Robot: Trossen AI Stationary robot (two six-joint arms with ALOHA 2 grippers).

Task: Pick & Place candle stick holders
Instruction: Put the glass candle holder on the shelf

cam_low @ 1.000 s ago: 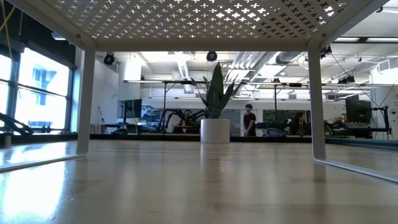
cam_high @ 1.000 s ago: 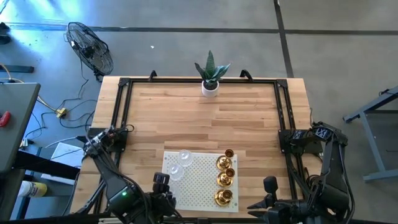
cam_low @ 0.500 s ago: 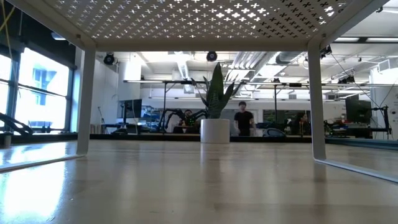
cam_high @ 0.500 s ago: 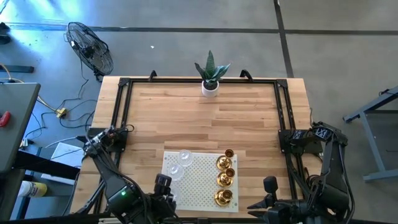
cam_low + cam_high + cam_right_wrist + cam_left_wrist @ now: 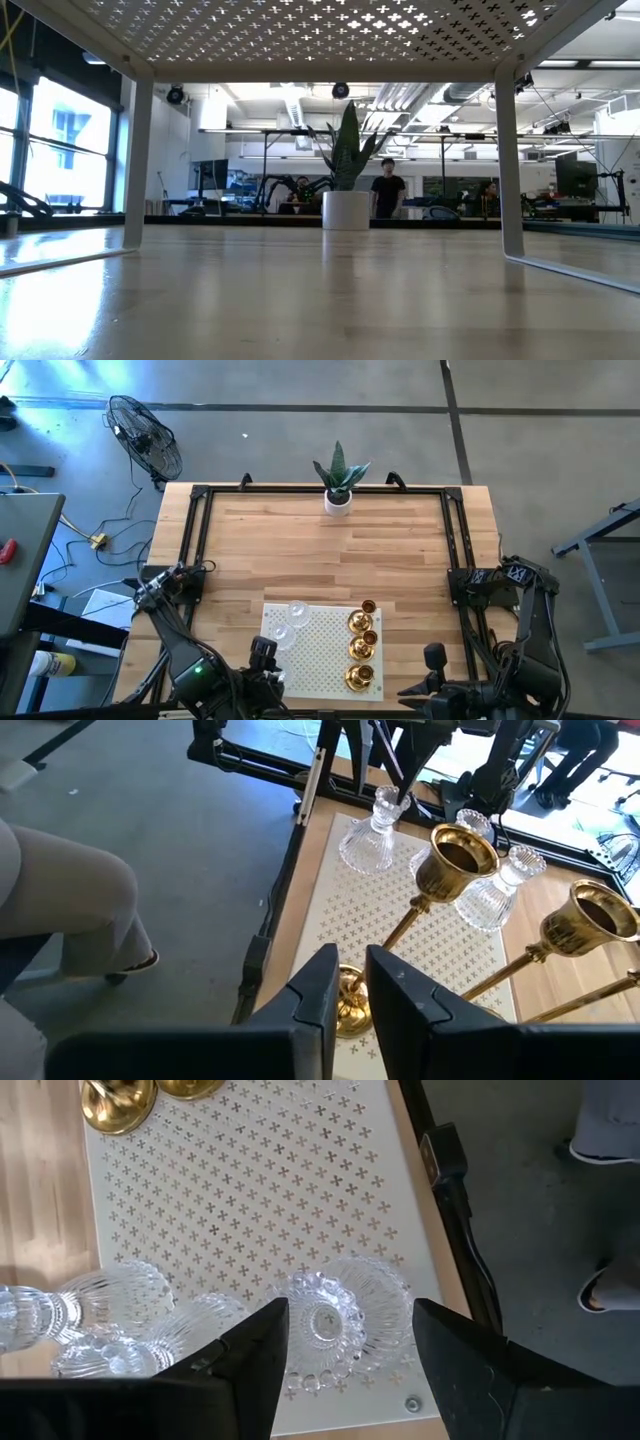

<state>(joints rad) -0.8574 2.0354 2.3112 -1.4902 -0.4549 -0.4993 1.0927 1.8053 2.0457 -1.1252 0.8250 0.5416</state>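
Since the earlier frame, only the person [image 5: 387,189] beyond the table has shifted. Left gripper [image 5: 348,1340] hovers with fingers spread over a glass holder [image 5: 345,1320] on the white tray [image 5: 325,655], gripping nothing. Right gripper [image 5: 348,982] sits nearly closed, empty, beside the gold holders [image 5: 360,649]. Farther off stands the plant [image 5: 339,480].
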